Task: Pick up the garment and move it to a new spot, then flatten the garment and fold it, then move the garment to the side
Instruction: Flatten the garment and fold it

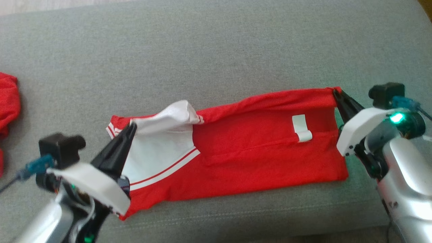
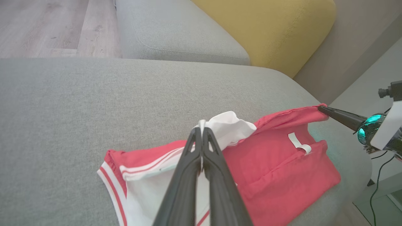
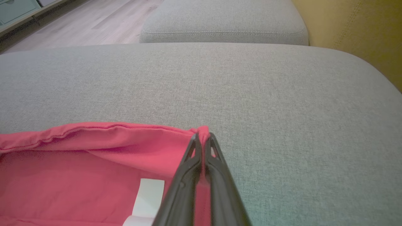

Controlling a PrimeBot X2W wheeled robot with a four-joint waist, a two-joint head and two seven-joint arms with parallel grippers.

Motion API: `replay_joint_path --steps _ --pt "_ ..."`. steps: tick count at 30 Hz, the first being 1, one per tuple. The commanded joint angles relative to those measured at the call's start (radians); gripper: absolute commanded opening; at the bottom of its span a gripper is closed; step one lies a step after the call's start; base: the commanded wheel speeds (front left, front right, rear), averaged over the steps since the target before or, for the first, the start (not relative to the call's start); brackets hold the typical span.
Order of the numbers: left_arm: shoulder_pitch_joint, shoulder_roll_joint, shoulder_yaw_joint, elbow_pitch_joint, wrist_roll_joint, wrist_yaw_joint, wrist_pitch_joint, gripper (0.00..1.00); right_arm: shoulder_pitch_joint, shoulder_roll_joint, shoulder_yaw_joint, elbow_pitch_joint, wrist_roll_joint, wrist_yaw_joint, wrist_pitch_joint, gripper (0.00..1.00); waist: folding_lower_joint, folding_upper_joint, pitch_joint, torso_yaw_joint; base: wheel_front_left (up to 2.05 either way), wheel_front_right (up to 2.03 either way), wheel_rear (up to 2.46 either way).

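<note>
Head view first: the garment (image 1: 236,148) lay stretched left to right across the near half of the sofa (image 1: 216,50), red with a white panel at its left end. The left gripper (image 1: 131,126) was clenched on that white panel near the far-left edge. The right gripper (image 1: 335,91) was pinched tight on the far-right corner, and the far hem ran slack between them. Another red cloth (image 1: 6,101) sat well apart at the far left.

Over to the left wrist view: the two dark fingers (image 2: 191,157) were pressed together, with a sliver of white fabric caught between the tips and a white flap bunched just beyond them. The right gripper held the red corner on the right. A yellow cushion (image 2: 267,28) and the floor (image 2: 40,25) lay beyond.

Right wrist view: the fingers were closed on the red corner, which poked up between the tips. The hem ran off to the left, raised slightly off the seat. A white label (image 3: 147,194) lay on the cloth near them.

So where did that leave things? The move to a new spot looked done, and the garment was partly folded into a long strip, though the white end was rumpled. Both grips on the far edge suggested a fold under way. Finishing the fold and shifting it aside seemed to be left.
</note>
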Motion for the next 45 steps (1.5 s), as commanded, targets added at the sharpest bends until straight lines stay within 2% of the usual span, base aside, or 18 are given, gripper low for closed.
replay_joint_path --steps 1,8,16,17,18,19,20,23,24,25,26,34,40,45 --pt "-0.017 0.034 0.057 -0.044 -0.007 0.010 -0.016 0.00 0.010 -0.013 -0.001 -0.043 -0.008 0.007 0.003 0.00 0.0001 -0.0001 -0.004 0.002 0.00 0.00 0.00" --pt "0.099 0.028 0.060 -0.102 -0.020 0.048 -0.055 0.00 0.088 -0.006 -0.038 -0.119 -0.031 0.007 0.029 0.00 0.0001 -0.0001 -0.021 0.016 0.00 0.00 0.00" --pt "0.140 -0.005 0.019 -0.071 -0.021 0.043 -0.073 0.00 0.155 -0.022 -0.020 -0.168 -0.054 0.007 0.098 0.00 0.0001 -0.0001 -0.033 0.019 0.00 0.00 0.00" --pt "0.141 -0.009 0.015 -0.062 -0.021 0.043 -0.074 0.00 0.161 -0.023 -0.016 -0.174 -0.055 0.007 0.102 0.07 0.0001 -0.0001 -0.035 0.017 0.00 0.00 0.00" --pt "0.144 -0.011 0.011 -0.055 -0.021 0.042 -0.075 0.00 0.166 -0.023 -0.019 -0.179 -0.056 0.007 0.102 0.25 0.0001 -0.0001 -0.036 0.015 0.00 0.00 0.00" --pt "0.147 -0.011 0.009 -0.047 -0.021 0.042 -0.075 0.00 0.172 -0.023 -0.021 -0.185 -0.060 0.007 0.097 0.66 0.0001 -0.0001 -0.037 0.013 0.00 0.00 0.00" --pt "0.151 -0.010 0.007 -0.040 -0.021 0.042 -0.074 0.00 0.178 -0.024 -0.024 -0.188 -0.065 0.007 0.094 1.00 0.0001 -0.0001 -0.038 0.012 0.00 0.00 0.00" --pt "0.161 -0.008 0.004 -0.026 -0.019 0.044 -0.077 0.00 0.200 -0.019 -0.034 -0.193 -0.072 0.007 0.083 1.00 0.0001 -0.0001 -0.044 0.008 0.00 0.00 0.00" --pt "0.165 -0.008 0.005 -0.024 -0.020 0.046 -0.080 0.25 0.208 -0.015 -0.040 -0.196 -0.072 0.007 0.079 1.00 0.0001 -0.0001 -0.047 0.007 0.00 0.00 0.00" --pt "0.172 -0.009 0.012 -0.024 -0.020 0.051 -0.092 0.76 0.225 -0.010 -0.055 -0.202 -0.070 0.007 0.071 1.00 0.0001 -0.0001 -0.052 0.006 0.00 0.00 0.00" --pt "0.176 -0.009 0.016 -0.025 -0.019 0.055 -0.099 1.00 0.235 -0.008 -0.064 -0.206 -0.069 0.007 0.069 1.00 0.0001 -0.0001 -0.056 0.007 0.00 0.00 0.00" --pt "0.176 -0.023 0.073 -0.036 0.027 0.094 -0.210 1.00 0.315 0.010 -0.153 -0.273 -0.065 0.007 0.078 1.00 0.0001 -0.0001 -0.077 0.012 0.00 0.00 0.00" --pt "0.153 -0.055 0.081 -0.013 0.084 0.126 -0.288 1.00 0.317 0.084 -0.264 -0.329 -0.056 0.007 0.118 1.00 0.0001 -0.0001 -0.090 0.011 0.00 0.00 0.00" --pt "0.139 -0.085 0.084 0.010 0.113 0.153 -0.334 1.00 0.260 0.147 -0.310 -0.281 -0.111 0.007 0.170 1.00 0.0001 -0.0001 -0.092 0.017 0.00 0.00 0.00"
